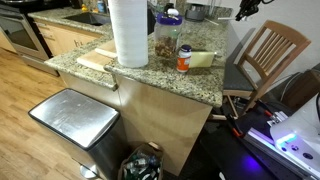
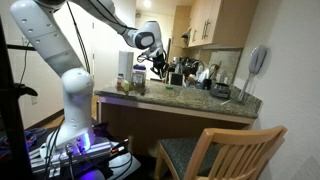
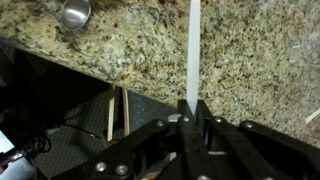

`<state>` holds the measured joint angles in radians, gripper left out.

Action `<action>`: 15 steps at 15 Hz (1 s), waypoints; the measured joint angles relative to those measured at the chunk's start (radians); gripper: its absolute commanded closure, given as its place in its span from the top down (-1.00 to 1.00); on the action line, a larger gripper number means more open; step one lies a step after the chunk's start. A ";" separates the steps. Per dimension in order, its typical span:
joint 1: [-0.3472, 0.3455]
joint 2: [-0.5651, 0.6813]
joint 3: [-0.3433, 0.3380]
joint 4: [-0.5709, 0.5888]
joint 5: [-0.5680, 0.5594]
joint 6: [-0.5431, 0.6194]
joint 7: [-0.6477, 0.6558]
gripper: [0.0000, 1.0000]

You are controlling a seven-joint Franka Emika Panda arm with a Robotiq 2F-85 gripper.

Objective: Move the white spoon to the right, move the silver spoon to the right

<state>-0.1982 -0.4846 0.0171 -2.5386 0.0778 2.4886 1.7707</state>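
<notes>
Where the granite counter (image 3: 250, 60) fills the wrist view, we see the silver spoon (image 3: 75, 12) lying at its upper left. To its right, our gripper (image 3: 190, 110) is clenched on the white spoon (image 3: 193, 50), handle pointing straight up the frame.

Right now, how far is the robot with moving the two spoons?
Nothing looks finished yet. In hand: the gripper is shut on the white spoon over the granite counter. Left: place it to the right, then move the silver spoon, which lies untouched near the counter edge.
</notes>
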 measured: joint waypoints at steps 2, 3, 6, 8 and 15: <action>-0.014 0.124 -0.020 0.087 0.024 0.019 0.034 -0.95; -0.015 0.186 -0.033 0.141 0.043 0.023 0.050 -0.95; -0.015 0.368 -0.057 0.319 0.091 0.025 0.105 -0.80; -0.011 0.469 -0.066 0.421 0.096 0.019 0.143 -0.80; 0.032 0.563 -0.087 0.470 0.065 0.066 0.251 -0.95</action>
<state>-0.1661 0.0784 -0.0702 -2.0688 0.1429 2.5544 2.0216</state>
